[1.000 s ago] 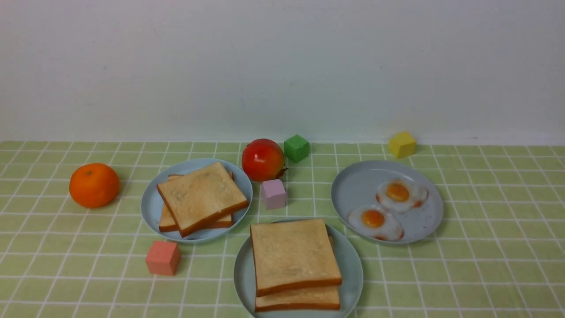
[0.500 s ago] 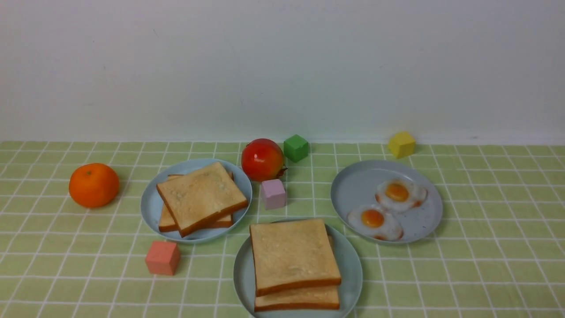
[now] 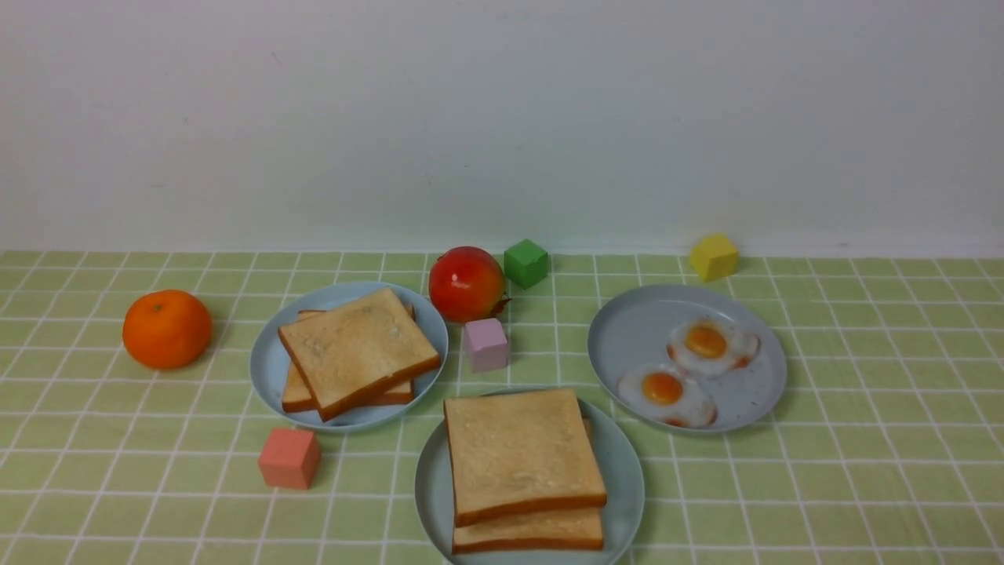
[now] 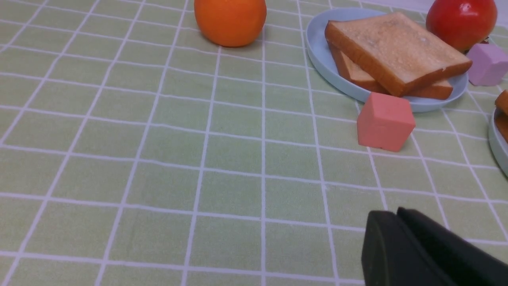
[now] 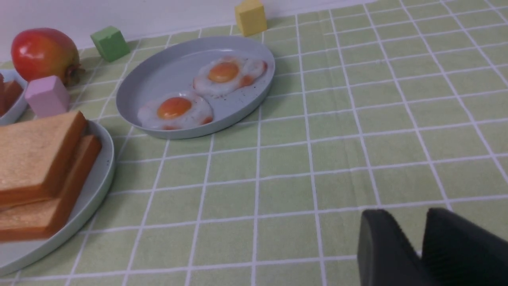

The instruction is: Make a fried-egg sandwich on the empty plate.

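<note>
Bench [image 3: 863, 486], green check cloth. The plate [image 3: 623, 471], pale mint, sits nearest the robot at centre front. The sandwich [image 3: 522, 455] lies flat on it: two square toast slices stacked, no long axis, the top slice's edges nearly square to the bench grid and slightly turned, the lower slice showing at the near edge. No egg is visible between the slices.

Count: three plates; four toast slices, two on the left grey-blue plate [image 3: 271, 365]; two fried eggs side by side on the right grey-blue plate [image 3: 627, 329], the nearer fried egg [image 3: 667, 395] yolk up. Four cubes: pink, lilac, green, yellow. One orange [image 3: 167, 329], one red fruit [image 3: 467, 284].

Left gripper [image 4: 399, 234]: fingers together, holding nothing, over bare cloth. Right gripper [image 5: 422, 238]: fingers a narrow gap apart, empty.
</note>
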Robot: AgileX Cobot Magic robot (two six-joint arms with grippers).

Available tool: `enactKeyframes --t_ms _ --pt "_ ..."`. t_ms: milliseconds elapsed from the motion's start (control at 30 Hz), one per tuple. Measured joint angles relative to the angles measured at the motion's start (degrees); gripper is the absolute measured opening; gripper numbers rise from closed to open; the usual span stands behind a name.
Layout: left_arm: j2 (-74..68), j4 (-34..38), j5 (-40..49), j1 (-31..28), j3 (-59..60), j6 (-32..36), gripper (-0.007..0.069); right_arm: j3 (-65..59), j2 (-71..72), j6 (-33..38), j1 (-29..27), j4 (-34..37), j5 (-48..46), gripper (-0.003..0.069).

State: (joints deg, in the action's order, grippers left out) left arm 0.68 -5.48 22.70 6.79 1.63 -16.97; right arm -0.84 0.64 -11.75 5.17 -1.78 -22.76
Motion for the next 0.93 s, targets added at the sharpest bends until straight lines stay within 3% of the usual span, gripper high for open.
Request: enactKeyframes --t_ms 933 --pt "0.0 0.0 0.0 0.0 0.0 0.0 0.0057 0.0 0.0 0.0 0.0 0.0 0.1 0.0204"
